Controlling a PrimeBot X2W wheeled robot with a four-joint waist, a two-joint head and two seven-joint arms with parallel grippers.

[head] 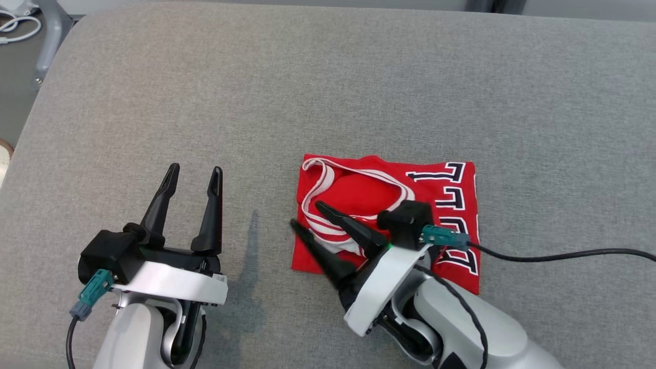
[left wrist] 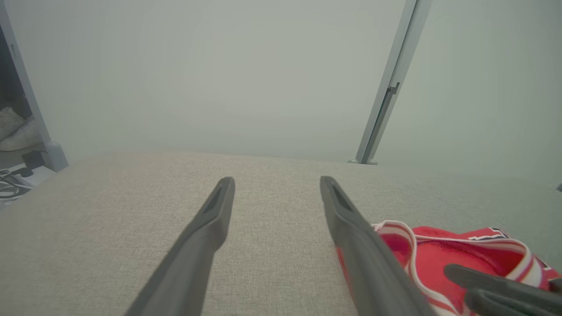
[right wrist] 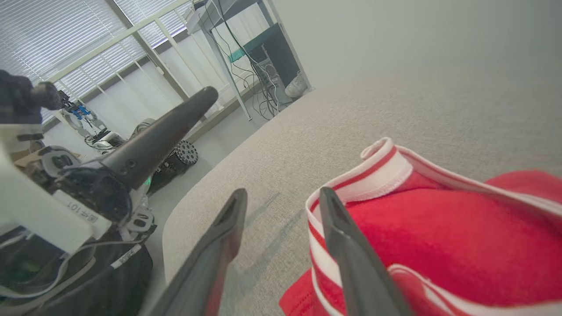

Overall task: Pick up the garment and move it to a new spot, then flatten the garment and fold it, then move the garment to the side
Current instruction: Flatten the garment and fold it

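since the shirt (head: 369, 189) looked folded, the right pincer (head: 306, 214) gaped empty at its edge, the left pincer (head: 195, 168) likewise apart.

Garment (head: 359, 189): one red sleeveless jersey, trimmed with white bands bearing red stripes. Black block lettering outlined in white runs along its right edge. Folded to a compact, roughly square packet, neckline trim uppermost and looped. Lies flat on the grey padded surface (head: 328, 92), right of centre, toward the near edge.
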